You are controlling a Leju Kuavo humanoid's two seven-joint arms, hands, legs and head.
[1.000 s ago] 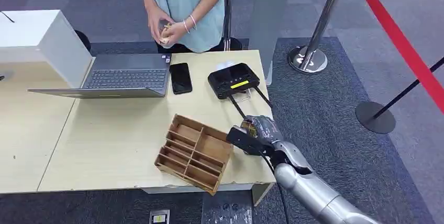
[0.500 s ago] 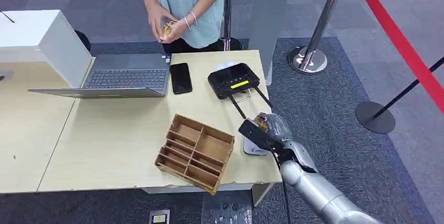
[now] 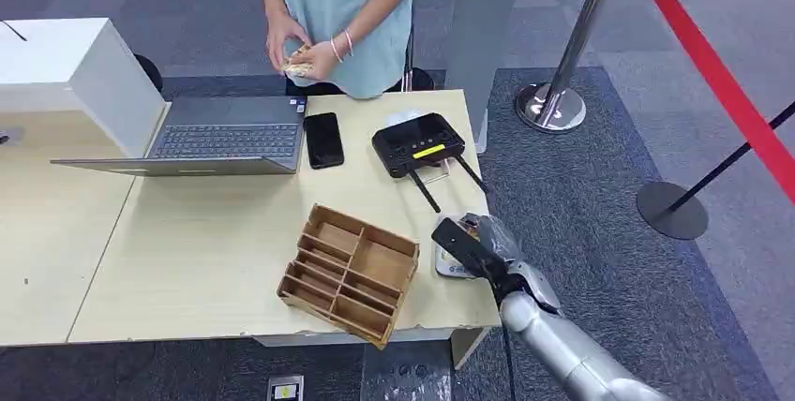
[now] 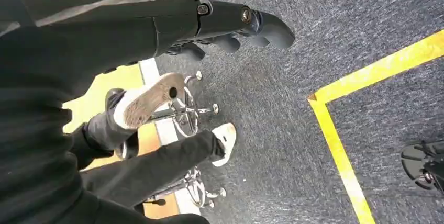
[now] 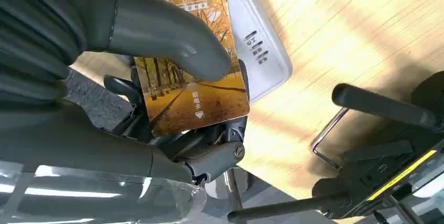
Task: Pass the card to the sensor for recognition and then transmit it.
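My right hand (image 3: 480, 244) hovers at the table's right front edge and grips a hotel card (image 5: 195, 97) printed with an autumn tree scene, my thumb (image 5: 167, 30) pressing on its face. Just beneath the hand lies the flat white sensor pad (image 3: 447, 263), whose rounded corner (image 5: 259, 46) appears beyond the card in the right wrist view. Whether card and pad touch, I cannot tell. My left hand (image 4: 230, 22) hangs over the carpet, its dark fingers loosely apart and holding nothing.
A wooden divided organiser (image 3: 349, 273) sits left of the pad. A black device with a yellow stripe (image 3: 418, 143), a phone (image 3: 323, 140), a laptop (image 3: 225, 139) and a white box (image 3: 66, 64) lie farther back. A person (image 3: 337, 7) stands behind the table. Stanchions (image 3: 553, 106) stand to the right.
My right hand has drifted right and toward the table's front edge with the card, uncovering the white sensor pad. The person's hands have shifted slightly.
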